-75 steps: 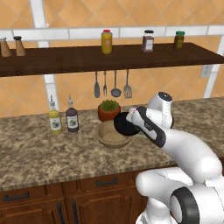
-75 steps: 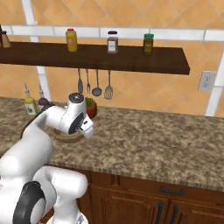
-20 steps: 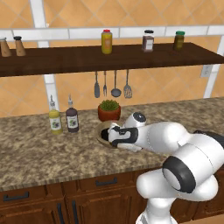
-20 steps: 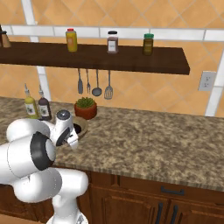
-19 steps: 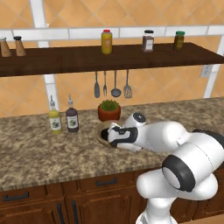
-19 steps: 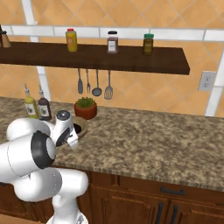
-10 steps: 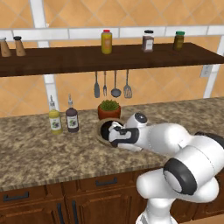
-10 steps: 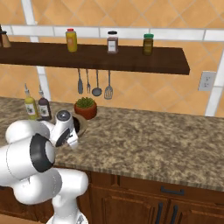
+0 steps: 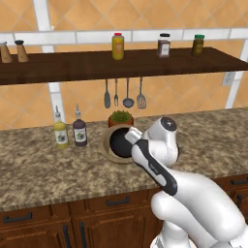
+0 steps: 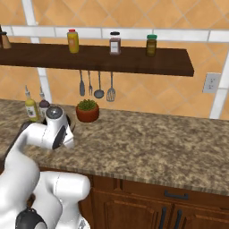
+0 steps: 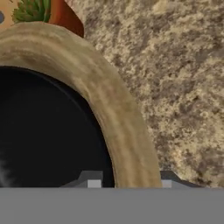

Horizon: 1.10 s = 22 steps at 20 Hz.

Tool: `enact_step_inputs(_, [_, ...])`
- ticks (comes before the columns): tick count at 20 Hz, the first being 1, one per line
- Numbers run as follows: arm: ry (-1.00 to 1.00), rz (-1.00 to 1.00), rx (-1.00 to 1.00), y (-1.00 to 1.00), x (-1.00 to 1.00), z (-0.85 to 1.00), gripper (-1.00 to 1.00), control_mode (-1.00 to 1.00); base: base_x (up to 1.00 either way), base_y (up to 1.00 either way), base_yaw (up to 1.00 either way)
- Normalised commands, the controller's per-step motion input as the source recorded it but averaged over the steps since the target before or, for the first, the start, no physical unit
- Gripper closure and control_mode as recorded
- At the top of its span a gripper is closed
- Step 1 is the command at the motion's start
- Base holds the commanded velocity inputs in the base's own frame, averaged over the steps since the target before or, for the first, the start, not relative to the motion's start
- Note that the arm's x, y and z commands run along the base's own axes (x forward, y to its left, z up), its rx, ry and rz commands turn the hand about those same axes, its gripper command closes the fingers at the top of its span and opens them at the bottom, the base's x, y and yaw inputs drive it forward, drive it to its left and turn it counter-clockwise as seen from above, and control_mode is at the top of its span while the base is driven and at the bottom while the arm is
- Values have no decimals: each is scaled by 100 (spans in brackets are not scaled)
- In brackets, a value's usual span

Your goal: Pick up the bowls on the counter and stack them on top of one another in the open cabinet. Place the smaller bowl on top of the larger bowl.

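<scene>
While straddling the tan bowl's rim, gripper has one finger inside, one outside; grip not confirmable. Black bowl sits nested in tan bowl near counter's back edge, plant pot just behind. Shelf above carries jars.

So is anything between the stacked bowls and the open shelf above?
Nothing visible blocks the way up to the open cabinet. The larger bowl holds the smaller bowl; only hanging utensils sit just below the shelf behind.
</scene>
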Motion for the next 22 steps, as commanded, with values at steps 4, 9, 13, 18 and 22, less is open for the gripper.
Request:
enact_step_inputs(4, [0,0,-3,0,-41,100,100,-100,0,0,0])
enact_step_inputs(9, [0,0,0,0,-47,100,100,-100,0,0,0])
enact_step_inputs(13, [-8,0,0,0,-46,100,100,-100,0,0,0])
enact_step_inputs(18, [-23,1,0,1,-36,100,100,-100,0,0,0])
enact_step_inputs(22, [-25,9,0,11,-23,100,100,-100,0,0,0])
